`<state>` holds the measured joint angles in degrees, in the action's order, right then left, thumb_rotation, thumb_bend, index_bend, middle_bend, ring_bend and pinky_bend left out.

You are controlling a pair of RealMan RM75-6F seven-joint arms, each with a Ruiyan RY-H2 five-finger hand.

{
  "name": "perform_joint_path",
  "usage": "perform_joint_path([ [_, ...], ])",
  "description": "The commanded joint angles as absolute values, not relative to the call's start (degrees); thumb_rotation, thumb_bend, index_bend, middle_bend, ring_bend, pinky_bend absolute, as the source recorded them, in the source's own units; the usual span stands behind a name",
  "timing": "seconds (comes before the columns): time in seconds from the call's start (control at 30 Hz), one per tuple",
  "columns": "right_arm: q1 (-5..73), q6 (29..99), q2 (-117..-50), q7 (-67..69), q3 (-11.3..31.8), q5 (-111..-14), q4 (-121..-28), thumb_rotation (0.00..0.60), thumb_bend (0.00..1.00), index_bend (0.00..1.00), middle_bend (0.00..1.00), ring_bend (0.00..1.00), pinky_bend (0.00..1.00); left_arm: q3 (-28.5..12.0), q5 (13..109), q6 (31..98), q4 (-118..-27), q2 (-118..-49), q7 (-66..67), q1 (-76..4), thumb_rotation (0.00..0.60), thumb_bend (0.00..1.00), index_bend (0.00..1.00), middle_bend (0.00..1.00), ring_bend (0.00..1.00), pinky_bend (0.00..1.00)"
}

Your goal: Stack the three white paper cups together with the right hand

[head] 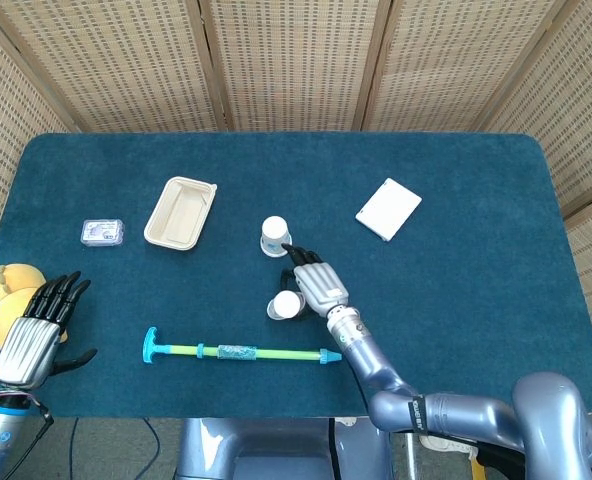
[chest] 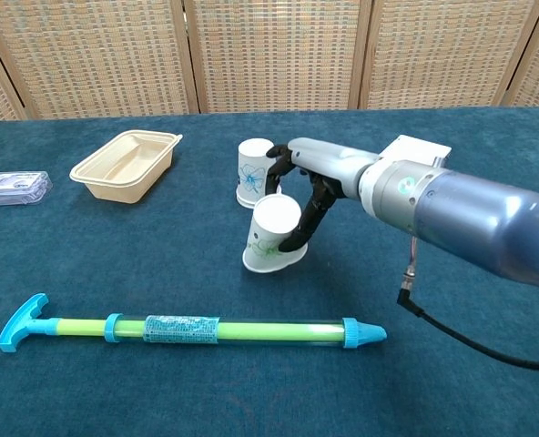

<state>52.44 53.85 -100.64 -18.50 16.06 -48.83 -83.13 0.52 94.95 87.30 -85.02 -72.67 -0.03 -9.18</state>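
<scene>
Two white paper cups with flower prints stand upside down near the table's middle. The far cup (head: 275, 237) (chest: 254, 172) is upright on its rim. The near cup (head: 286, 305) (chest: 272, 235) leans to the right. My right hand (head: 316, 283) (chest: 308, 193) grips this near cup, with the fingers curled behind its top and the thumb against its right side. The fingertips lie close to the far cup. My left hand (head: 38, 332) hovers at the table's front left corner with its fingers spread, holding nothing.
A beige tray (head: 181, 212) (chest: 127, 164) and a small clear box (head: 102, 232) (chest: 15, 188) sit at the back left. A white card (head: 388, 209) lies at the right. A long green and blue stick (head: 241, 352) (chest: 192, 329) lies along the front. A yellow toy (head: 6, 290) sits by my left hand.
</scene>
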Motion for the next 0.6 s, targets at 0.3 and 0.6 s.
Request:
perform_joint_path([
  [0.3,53.43,58.05,-92.08,-22.13,22.57,-48.02,-93.58,0.600,0.25,0.56,0.07,0.00,0.15,0.30,94.42,87.03,-85.17,-72.32,-0.98,-9.27,0.600,0.00,0.00,0.00,0.00,0.06],
  [0.6,58.87,53.75,-93.35,-23.06,25.34,-43.14,-87.35,0.600,0.25,0.56,0.07,0.00,0.15,-0.06,93.54,86.62,-85.10,-71.97,-2.15,-9.37,0.600,0.00,0.00,0.00,0.00,0.06],
])
